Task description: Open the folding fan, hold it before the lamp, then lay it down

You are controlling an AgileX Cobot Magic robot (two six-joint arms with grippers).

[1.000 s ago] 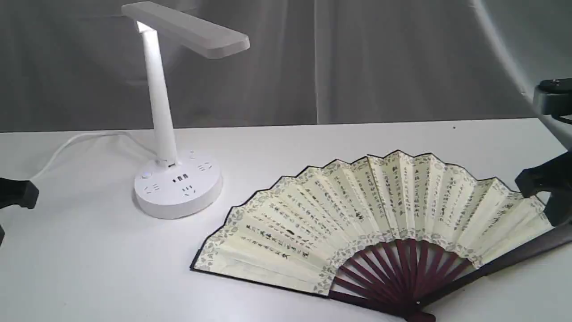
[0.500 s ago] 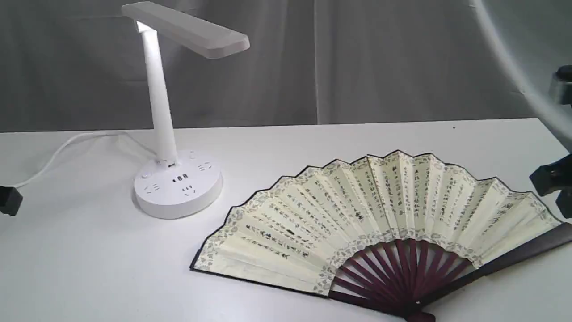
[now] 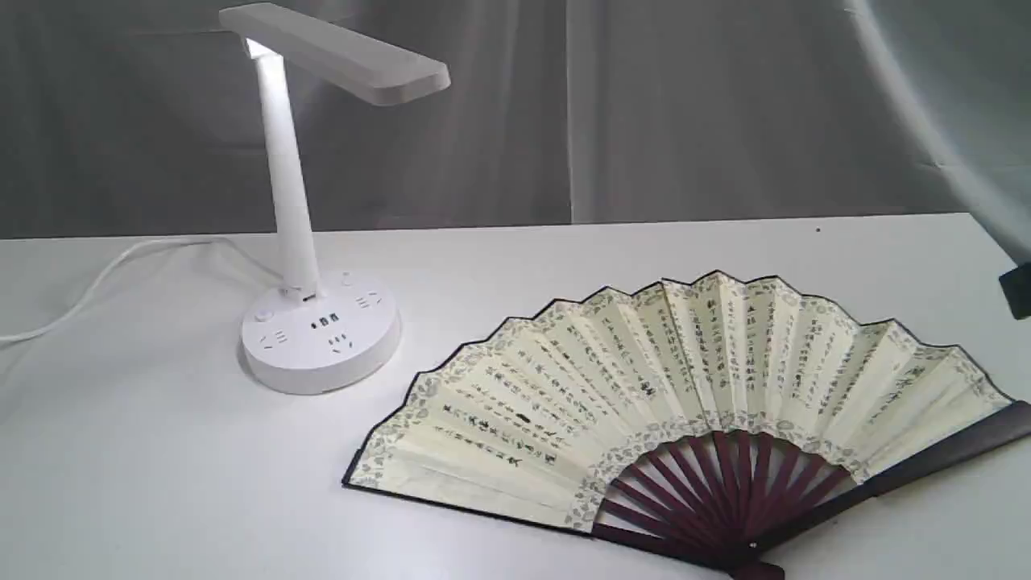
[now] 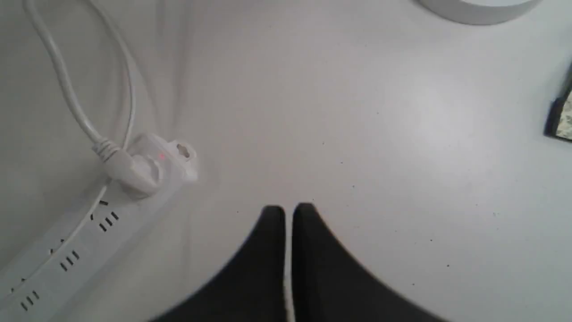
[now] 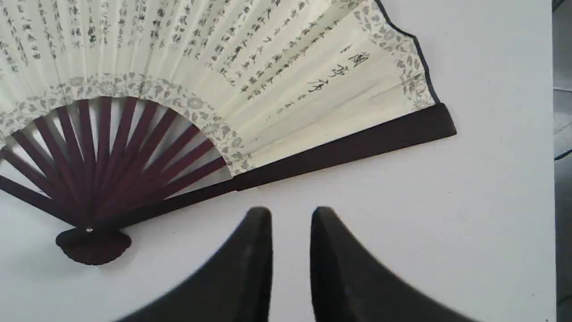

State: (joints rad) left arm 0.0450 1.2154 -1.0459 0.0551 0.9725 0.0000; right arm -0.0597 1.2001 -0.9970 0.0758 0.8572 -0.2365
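Observation:
The folding fan (image 3: 685, 387) lies spread open and flat on the white table, pivot toward the front edge, its cream leaf with black calligraphy facing up. The lamp (image 3: 310, 242) stands at the back left, lit, well apart from the fan. In the right wrist view my right gripper (image 5: 291, 214) hovers well above the fan's dark right guard (image 5: 348, 143), fingers slightly apart with nothing between them. My left gripper (image 4: 288, 210) is shut and empty over bare table, and the fan's corner (image 4: 561, 118) shows off to one side.
A white cord (image 3: 105, 278) runs left from the lamp base (image 3: 320, 334). In the left wrist view a white power strip (image 4: 67, 250) with a plug (image 4: 134, 167) lies near the left gripper. A dark part of the right arm (image 3: 1019, 292) shows at the right edge.
Both arms have drawn back toward the sides of the exterior view. The right gripper has left the fan's right guard. The fan has stayed flat and still.

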